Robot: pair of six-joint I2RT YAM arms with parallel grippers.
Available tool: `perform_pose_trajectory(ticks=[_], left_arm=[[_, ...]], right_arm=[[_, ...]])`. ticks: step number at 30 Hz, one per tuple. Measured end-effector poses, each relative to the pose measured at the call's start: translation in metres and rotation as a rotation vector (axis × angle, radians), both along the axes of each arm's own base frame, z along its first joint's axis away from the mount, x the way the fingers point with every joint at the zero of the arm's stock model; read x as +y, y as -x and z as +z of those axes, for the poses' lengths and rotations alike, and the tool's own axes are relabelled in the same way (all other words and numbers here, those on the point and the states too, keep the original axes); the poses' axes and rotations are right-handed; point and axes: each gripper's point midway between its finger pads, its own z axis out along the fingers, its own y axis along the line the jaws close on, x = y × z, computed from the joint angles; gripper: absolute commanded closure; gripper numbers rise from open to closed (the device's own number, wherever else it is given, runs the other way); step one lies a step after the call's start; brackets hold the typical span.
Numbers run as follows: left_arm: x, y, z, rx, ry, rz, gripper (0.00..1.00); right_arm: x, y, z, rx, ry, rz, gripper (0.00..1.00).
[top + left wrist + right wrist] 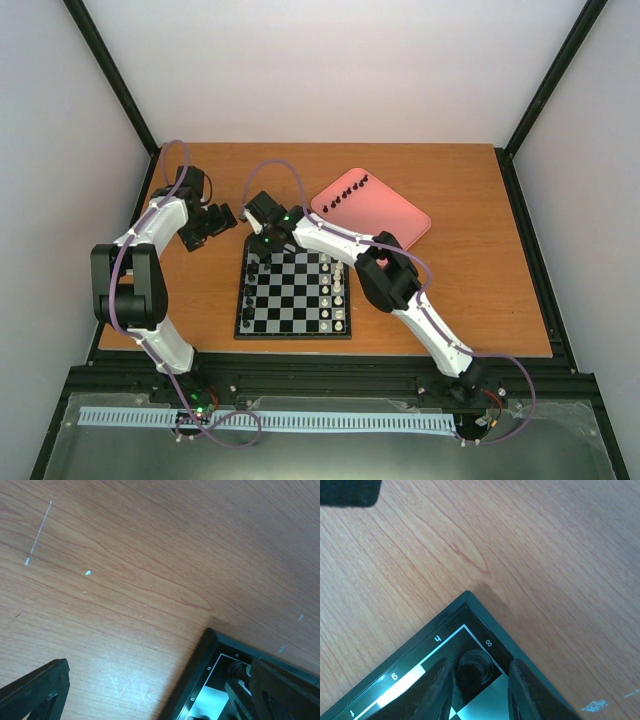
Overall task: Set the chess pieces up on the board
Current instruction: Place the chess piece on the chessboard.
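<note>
A black chess piece (472,665) stands on the corner square of the board (420,646), between the two fingers of the right claw (479,677); only the right wrist view shows this. The claw is partly open around it. A strip of square shows between the piece and one finger, and the other finger sits at or just beside the piece, though I cannot tell if they touch. From above, the right claw (262,243) hides that corner. That view does show more black pieces (252,280) down the board edge below the claw and white pieces (337,290) along the opposite edge. Out past the claw's own arm, a pink tray (395,218) carries a row of black pieces (347,188). The left claw (215,222) hangs over the bare surface (470,280) just off the same board corner, spread wide and holding nothing. Its own camera shows wood grain, the board's border and a dark shape too blurred to name
</note>
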Motion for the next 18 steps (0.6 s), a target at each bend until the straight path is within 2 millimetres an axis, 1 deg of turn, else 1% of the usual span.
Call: perform_pose_trajectory(ticks=[18], left_arm=[[0.0001, 0.0001, -0.0002, 0.001, 0.0, 0.0, 0.0]], right_arm=[[0.0069, 0.0101, 0.0013, 0.041, -0.034, 0.048, 0.64]])
